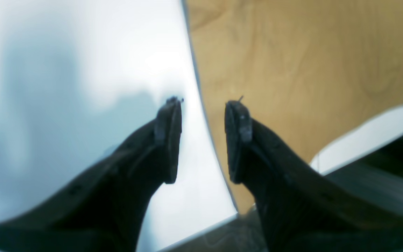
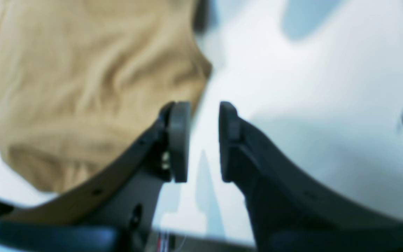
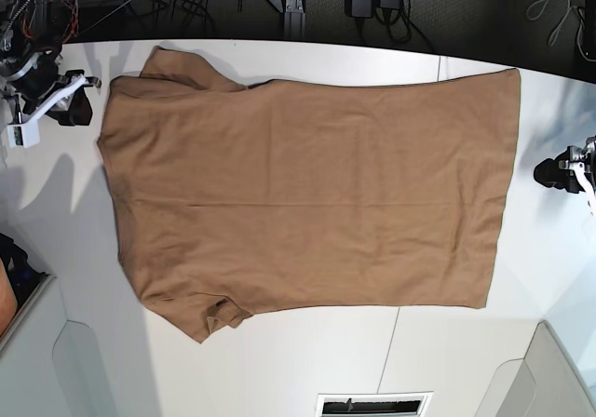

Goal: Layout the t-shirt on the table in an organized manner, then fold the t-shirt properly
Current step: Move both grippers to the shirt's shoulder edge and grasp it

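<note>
White tabletop fills the base view, with cables and equipment along its far edge. On the table (image 3: 279, 352) the t-shirt (image 3: 307, 194) lies spread flat, sleeves toward the view's left, hem toward its right; by my judgement the laying-out is done, so that clean edges are on offer for folding, which has not begun.

At the view's left, the right gripper (image 3: 56, 96) hovers just beside the upper sleeve, clear of the cloth. Its wrist view shows the jaws parted a modest way, with nothing between them.

At the view's right, the left gripper (image 3: 563, 173) sits near the hem edge, well above the table. Its wrist view shows the fingers (image 1: 168, 140) apart and empty, with the shirt's edge running just beyond the tips.
</note>
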